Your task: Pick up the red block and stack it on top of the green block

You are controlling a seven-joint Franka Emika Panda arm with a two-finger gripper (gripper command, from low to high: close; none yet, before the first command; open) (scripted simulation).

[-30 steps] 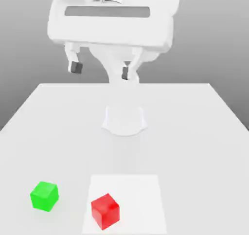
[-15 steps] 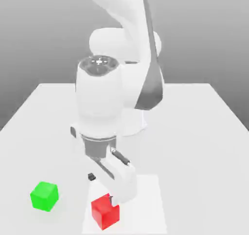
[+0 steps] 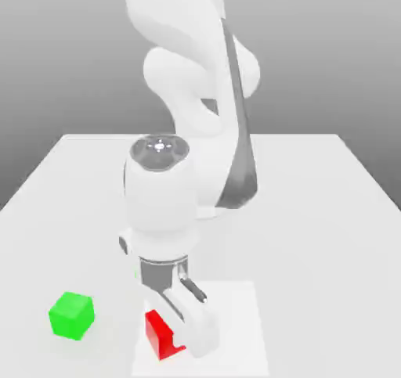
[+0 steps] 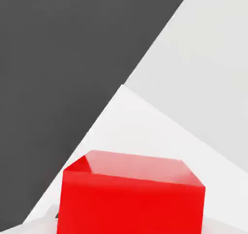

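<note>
Grey, plain background behind one pale bench (image 3: 313, 235), with one white square (image 3: 239, 322) marked out under the tool (image 3: 165, 329). We had the tool down low at the red block (image 3: 160, 337), which sat right at its working end, partly covered by the hand in the exterior view. Hand view agreed: red block close up, near the grasping end. We could not tell whether the tool was spread around the block or already pinching it, so we left its grip unconfirmed. We also could not tell whether the block's underside touched the white square or was just above it.

Progress, as we judged it: reach done, tool lined up at the right block; grasp uncertain. Carry and stacking were not done. The green block (image 3: 71, 316) stood on the bench, well apart from the tool toward the exterior view's left, with nothing on top. Left to do, we reckoned: secure the grip, lift clear, carry across to above the green block, lower, let go, back off.

Counts: we had one red block, one green block, so two blocks total; one tool, one arm (image 3: 160, 192), one white square, one bench. No stack made.
</note>
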